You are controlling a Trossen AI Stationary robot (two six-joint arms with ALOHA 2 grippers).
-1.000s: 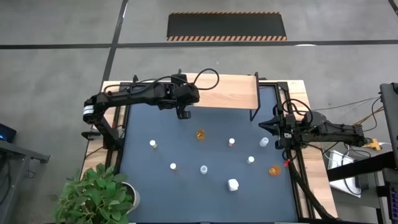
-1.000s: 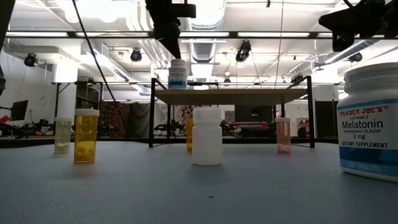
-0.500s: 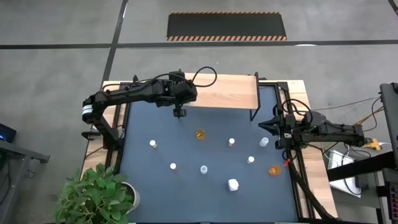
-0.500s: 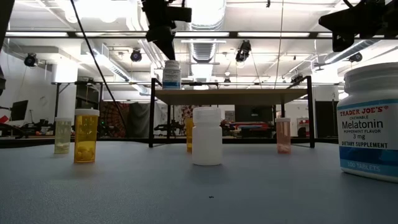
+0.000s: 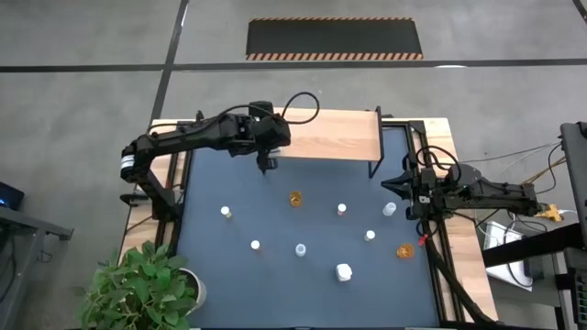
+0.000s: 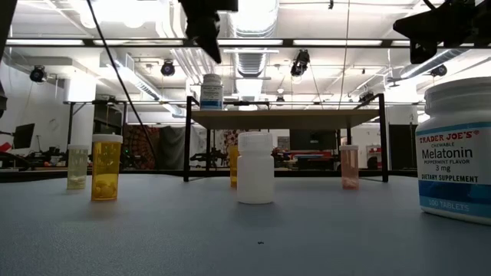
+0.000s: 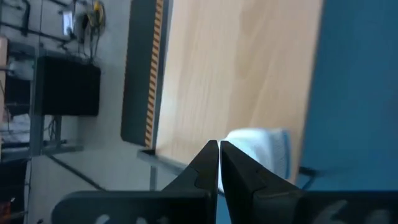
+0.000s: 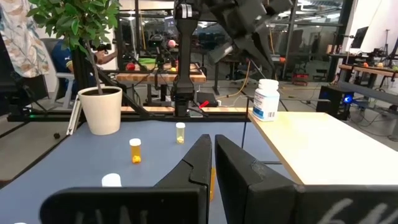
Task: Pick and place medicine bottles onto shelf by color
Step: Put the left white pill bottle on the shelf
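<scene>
A white bottle (image 6: pixel 212 91) with a blue label stands upright on its base at the left end of the light-wood shelf (image 6: pixel 284 117); it also shows as the white bottle (image 8: pixel 267 99) (image 7: pixel 261 152). My left gripper (image 5: pixel 267 168) (image 7: pixel 219 144) is shut and hangs above that bottle without touching it. The arm hides the bottle in the high view. Several small bottles stand on the blue mat (image 5: pixel 229 275), among them an amber one (image 5: pixel 295 198) and a white one (image 5: pixel 344 271). My right gripper (image 5: pixel 387 186) (image 8: pixel 212 149) waits shut at the table's right edge.
The shelf (image 5: pixel 330 136) spans the mat's far edge on thin black legs (image 6: pixel 187 138). A large white Melatonin bottle (image 6: pixel 456 149) stands close to the low camera. A potted plant (image 5: pixel 147 284) sits off the table's near left corner.
My left gripper, shut throughout, has risen above the shelf's left end and drifted slightly toward the table's left. The white bottle on the shelf slid a little toward the shelf's left end early on, then stood still.
</scene>
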